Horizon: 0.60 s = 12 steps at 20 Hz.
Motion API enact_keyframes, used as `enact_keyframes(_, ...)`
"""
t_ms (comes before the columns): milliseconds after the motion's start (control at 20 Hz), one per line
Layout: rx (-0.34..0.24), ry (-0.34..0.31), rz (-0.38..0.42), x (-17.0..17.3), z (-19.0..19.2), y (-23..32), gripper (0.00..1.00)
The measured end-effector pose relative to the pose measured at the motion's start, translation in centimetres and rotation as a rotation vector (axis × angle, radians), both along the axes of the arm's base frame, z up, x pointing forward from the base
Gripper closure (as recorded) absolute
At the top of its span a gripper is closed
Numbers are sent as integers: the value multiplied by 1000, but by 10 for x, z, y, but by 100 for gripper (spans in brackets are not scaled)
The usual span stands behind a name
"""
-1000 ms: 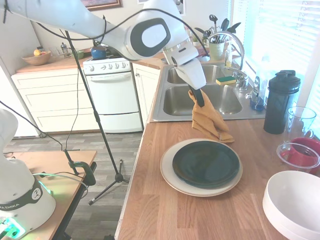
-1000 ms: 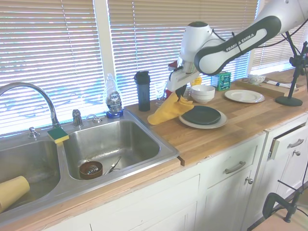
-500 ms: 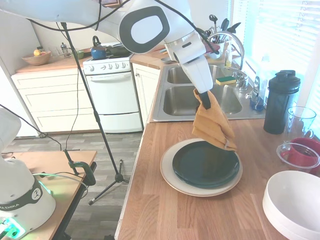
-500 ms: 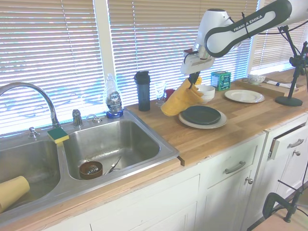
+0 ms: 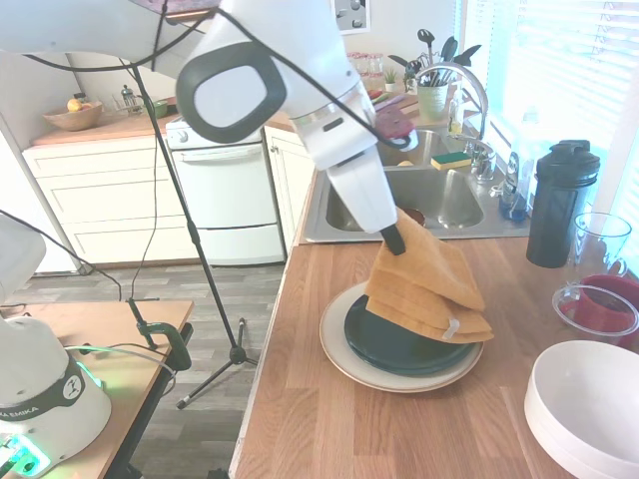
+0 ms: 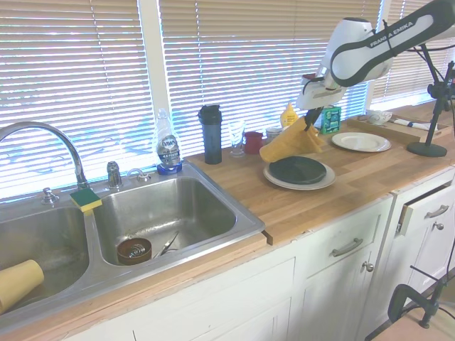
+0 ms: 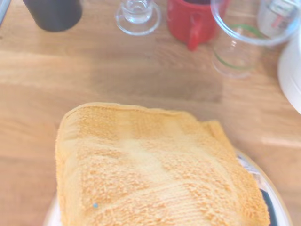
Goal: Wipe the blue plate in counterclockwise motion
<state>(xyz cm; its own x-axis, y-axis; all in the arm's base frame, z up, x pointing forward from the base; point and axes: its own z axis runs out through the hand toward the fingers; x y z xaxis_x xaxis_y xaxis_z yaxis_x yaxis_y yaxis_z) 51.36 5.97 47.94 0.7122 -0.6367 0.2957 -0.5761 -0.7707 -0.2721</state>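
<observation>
The white arm is reaching over the wooden counter point(image 5: 329, 419), and its gripper point(image 5: 393, 238) is pinching the top corner of a folded orange towel point(image 5: 429, 289); the fingers are closed tight on the cloth. The blue plate point(image 5: 394, 344) is sitting stacked on the larger beige plate point(image 5: 344, 364) near the middle of the counter, between the steel sink point(image 5: 439, 200) at the far end and the big white bowl point(image 5: 584, 409) at the near right.

Compared with the frames from a second earlier, the gripper is now a little higher and has moved from over the sink edge to above the plate. The towel, which was hanging free past the far rim, is now hanging over the far and right part of the blue plate, its lower folds in the air above the dark surface. The plates themselves are lying where they were.

In the second exterior view the towel point(image 6: 290, 142) is hanging from the gripper point(image 6: 307, 125) over the far side of the blue plate point(image 6: 298, 169). A black shaker bottle point(image 5: 561, 200) and a red cup point(image 5: 609, 304) are standing to the right of the plates, well apart from the towel. The wrist view is showing the towel point(image 7: 155, 174) filling the lower part of the picture, with bare counter beyond it.
</observation>
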Motion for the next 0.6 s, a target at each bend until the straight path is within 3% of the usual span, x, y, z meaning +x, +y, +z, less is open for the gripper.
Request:
enact_keyframes(250, -10, -19, 10, -46, 4, -3, 100)
enact_keyframes(600, -49, 59, 22, -43, -35, 37, 100)
